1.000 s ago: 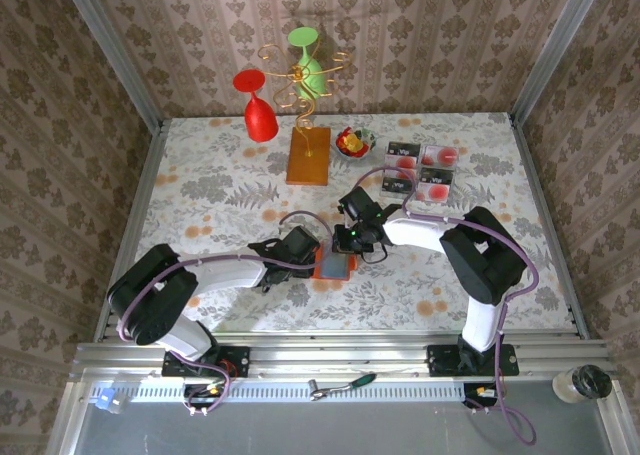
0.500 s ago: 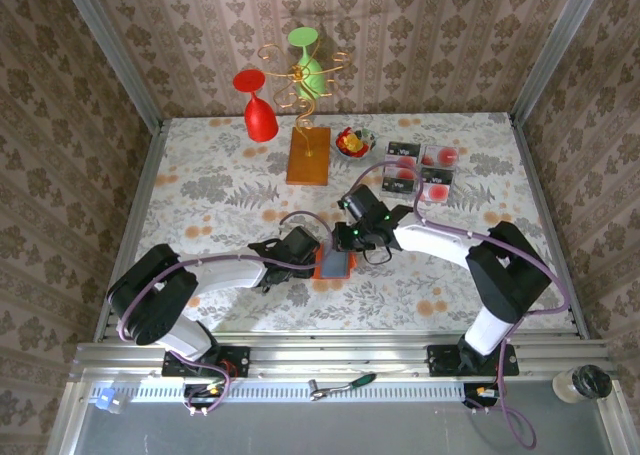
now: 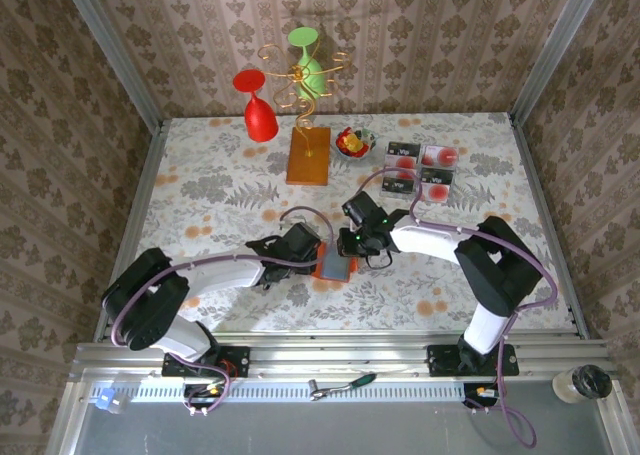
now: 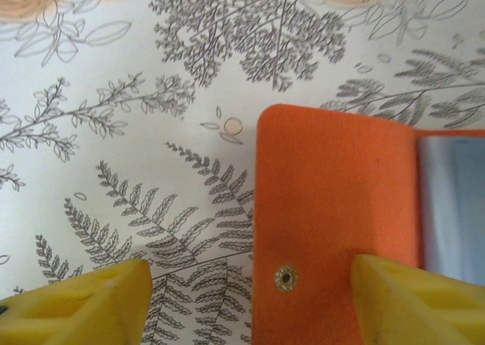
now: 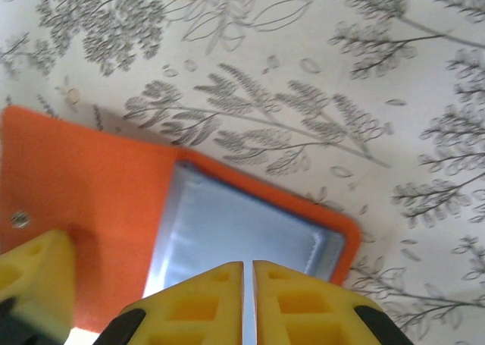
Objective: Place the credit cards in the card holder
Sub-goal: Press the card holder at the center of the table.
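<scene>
Card holder (image 3: pixel 336 266), frame centre, lay open on the counter (image 3: pixel 200 190), grey-blue panel exposed. The left gripper (image 4: pixel 254 284) had its jaws wide at the flap, and the right gripper (image 5: pixel 248 284) had its jaws closed over the panel. Four credit cards (image 3: pixel 402 182) lay upper right.

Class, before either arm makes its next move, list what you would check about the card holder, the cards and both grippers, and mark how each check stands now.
1. The card holder lies open on the table: ok.
2. The left gripper is open over the orange flap: ok.
3. The right gripper is open to pick: not ok, shut above the grey panel.
4. A card in hand: not ok, all four cards lie at the back right.
5. Panel slot wide enough for a card: cannot tell.
</scene>
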Controlling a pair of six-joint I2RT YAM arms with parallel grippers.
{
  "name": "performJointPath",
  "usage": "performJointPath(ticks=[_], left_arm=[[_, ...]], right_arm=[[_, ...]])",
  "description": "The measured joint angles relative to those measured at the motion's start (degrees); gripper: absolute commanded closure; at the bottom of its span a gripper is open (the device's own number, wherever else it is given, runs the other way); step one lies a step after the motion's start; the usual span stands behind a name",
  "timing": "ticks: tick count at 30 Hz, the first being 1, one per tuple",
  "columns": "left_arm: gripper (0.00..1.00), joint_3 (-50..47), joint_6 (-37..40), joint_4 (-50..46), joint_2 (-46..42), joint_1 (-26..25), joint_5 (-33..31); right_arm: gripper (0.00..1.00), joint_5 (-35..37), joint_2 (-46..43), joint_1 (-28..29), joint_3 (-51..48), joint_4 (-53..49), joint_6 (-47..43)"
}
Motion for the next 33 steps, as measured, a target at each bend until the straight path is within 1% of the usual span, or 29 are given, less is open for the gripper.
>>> performJointPath(ticks=[10, 16, 27, 33], left_arm=[[0.29, 3.91, 0.28, -2.75, -0.15, -0.42, -0.61], [0.31, 4.42, 0.44, -3.02, -0.09, -0.52, -0.96], [0.33, -0.28, -1.09, -2.84, -0.11, -0.5, -2.1], [0.33, -0.59, -1.55, -2.82, -0.11, -0.52, -2.1]], right_arm=[[0.87, -0.26, 1.22, -0.9, 0.0, 0.02, -0.98], [0.87, -0.83, 1.22, -0.85, -0.02, 0.17, -0.96], [0.87, -2.49, 1.22, 0.31, 0.02, 0.17, -0.96], [0.87, -3.28, 1.22, 0.57, 0.5, 0.2, -0.94]])
